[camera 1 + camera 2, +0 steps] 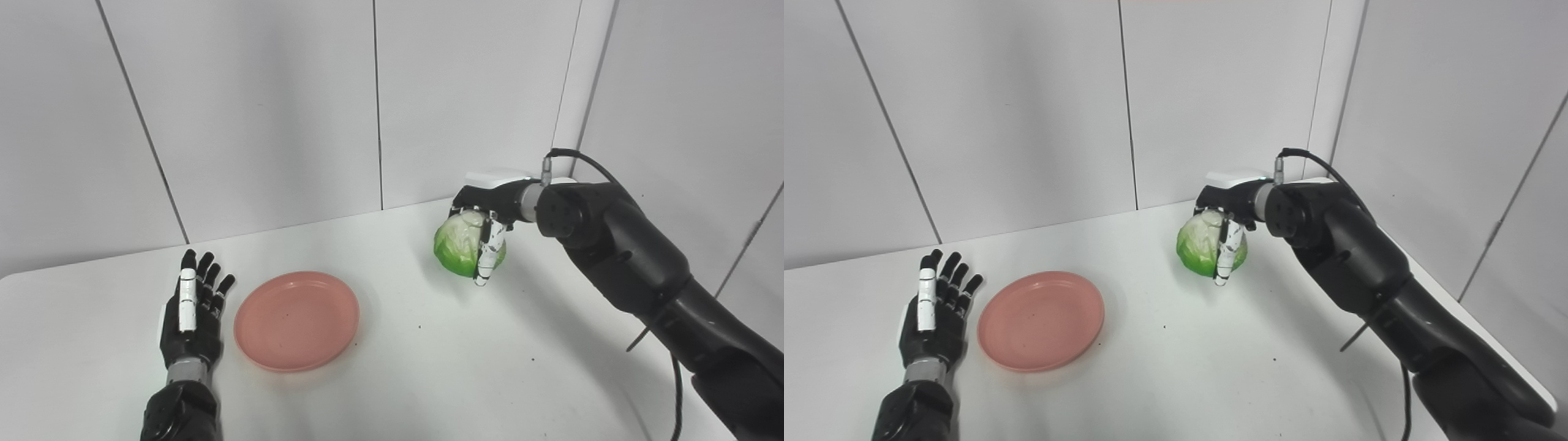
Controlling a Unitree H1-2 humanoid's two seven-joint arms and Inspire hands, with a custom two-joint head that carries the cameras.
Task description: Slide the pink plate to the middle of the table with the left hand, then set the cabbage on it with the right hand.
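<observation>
Left eye view: the right robot hand (487, 229) wraps its fingers around the cabbage (462, 245) toward the tabletop's (429, 343) far right, a side grip suited to carrying it across. Left of centre, the pink plate (297, 320) lies empty, the left robot hand (191, 312) open just beside it, apparently leaving room.

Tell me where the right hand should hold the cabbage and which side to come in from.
Grip the cabbage around its widest part, coming in from the right. It is a round, smooth head with no stem or handle showing, so fingers wrapped down opposite sides are probably the securest hold. The right hand is already placed that way: palm at its right side, thumb down the near side, fingers reaching round behind. The far side is hidden.
</observation>
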